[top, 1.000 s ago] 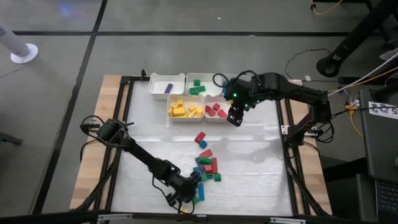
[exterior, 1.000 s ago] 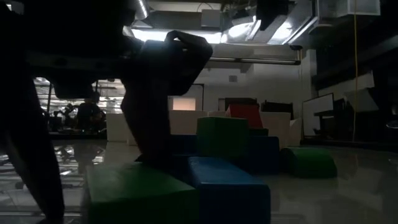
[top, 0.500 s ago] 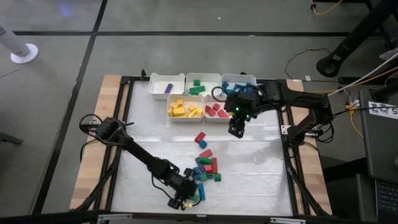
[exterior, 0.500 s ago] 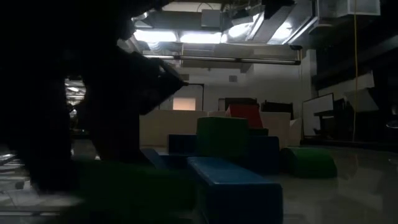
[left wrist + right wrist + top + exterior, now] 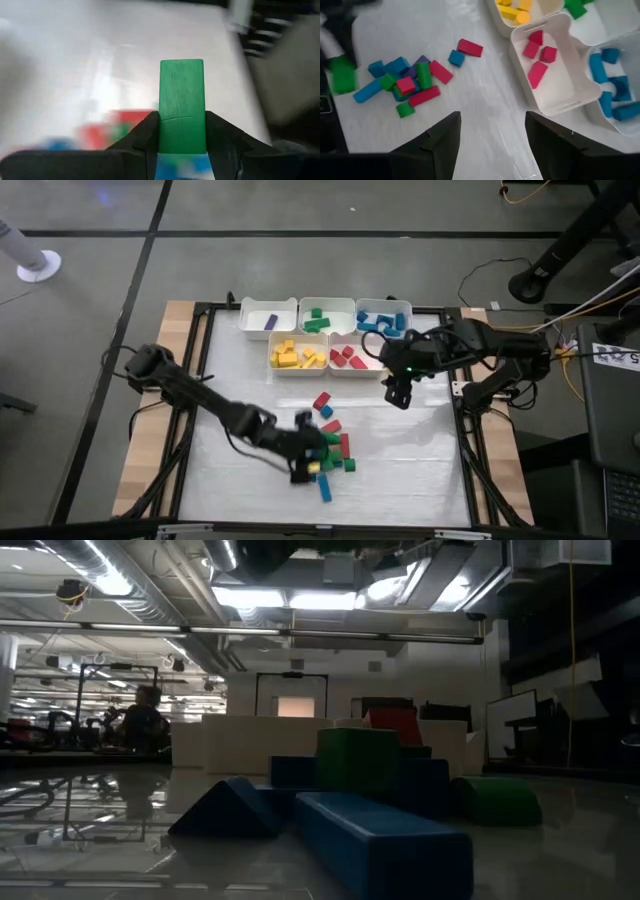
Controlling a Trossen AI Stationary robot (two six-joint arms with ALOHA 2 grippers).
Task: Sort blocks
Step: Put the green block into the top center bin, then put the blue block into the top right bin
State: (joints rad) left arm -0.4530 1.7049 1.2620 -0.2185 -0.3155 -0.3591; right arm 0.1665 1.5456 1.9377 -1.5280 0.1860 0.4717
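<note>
pinching a green block (image 5: 181, 105) between its two dark fingers (image 5: 142, 137), the left gripper (image 5: 305, 465) sits at the near-left edge of the loose pile of blocks (image 5: 330, 448) in the middle of the table (image 5: 420, 450). the block stands up past the fingertips. the right gripper (image 5: 398, 392) hangs over bare table just beside the bin of red blocks (image 5: 540, 60), its fingers (image 5: 442, 142) spread wide with nothing between them. sorted blocks lie in the white bins (image 5: 297, 366) at the far side.
</note>
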